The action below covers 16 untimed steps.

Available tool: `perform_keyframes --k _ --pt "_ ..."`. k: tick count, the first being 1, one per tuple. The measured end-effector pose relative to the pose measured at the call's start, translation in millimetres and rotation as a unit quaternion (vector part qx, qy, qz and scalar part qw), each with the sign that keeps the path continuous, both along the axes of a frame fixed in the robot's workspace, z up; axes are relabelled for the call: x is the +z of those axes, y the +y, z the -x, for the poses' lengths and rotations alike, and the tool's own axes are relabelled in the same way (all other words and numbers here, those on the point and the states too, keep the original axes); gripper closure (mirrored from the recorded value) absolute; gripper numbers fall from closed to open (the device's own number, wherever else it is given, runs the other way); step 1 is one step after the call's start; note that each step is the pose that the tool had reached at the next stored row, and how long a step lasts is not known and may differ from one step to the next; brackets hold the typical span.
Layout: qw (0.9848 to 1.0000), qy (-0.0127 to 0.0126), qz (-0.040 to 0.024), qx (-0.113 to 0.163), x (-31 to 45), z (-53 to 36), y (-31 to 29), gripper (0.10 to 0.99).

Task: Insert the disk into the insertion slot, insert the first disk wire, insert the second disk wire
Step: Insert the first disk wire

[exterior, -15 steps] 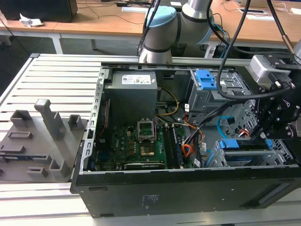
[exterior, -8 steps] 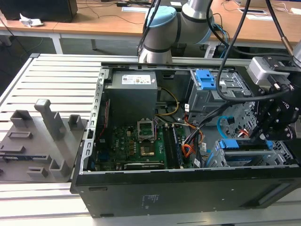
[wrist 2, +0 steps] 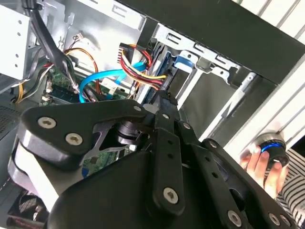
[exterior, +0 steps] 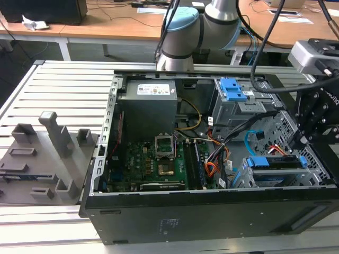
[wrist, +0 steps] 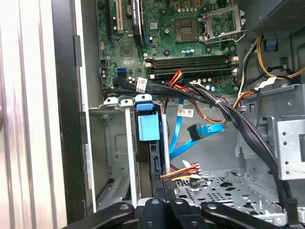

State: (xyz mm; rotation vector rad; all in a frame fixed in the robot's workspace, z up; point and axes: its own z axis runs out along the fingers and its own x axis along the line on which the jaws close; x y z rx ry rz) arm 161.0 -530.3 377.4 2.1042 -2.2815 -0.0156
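Watching, I see my pincer pinched shut near the disk; holding anything, I cannot tell. Disk sits in the slot, on the exterior view's right. Blue wire looks bendy; I'd grab its plug.

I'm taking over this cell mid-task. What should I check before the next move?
1. Disk seated in the insertion slot: ok.
2. Red-yellow wire bundle plugged into the disk: cannot tell.
3. Second disk wire plugged in: not ok, its plug hangs free.
4. Gripper above the disk's end: ok.
5. Person's hand outside the case: ok, it rests on a knob beside it.
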Motion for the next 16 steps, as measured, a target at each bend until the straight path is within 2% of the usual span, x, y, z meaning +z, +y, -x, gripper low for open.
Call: perform_keyframes --k 1,3,4,9,16 --pt "1.0000 0.0000 0.0001 0.000 5.7 0.0 0.2 0.980" --pt "1.0000 0.0000 0.0001 0.000 6.1 0.0 0.2 0.980" --pt "1.0000 0.0000 0.0003 0.000 6.4 3.3 0.2 0.980" --pt "1.0000 0.0000 0.0001 0.000 6.1 38.1 -0.2 0.980" --pt "1.0000 0.0000 0.0002 0.000 6.2 38.3 -0.1 0.980"
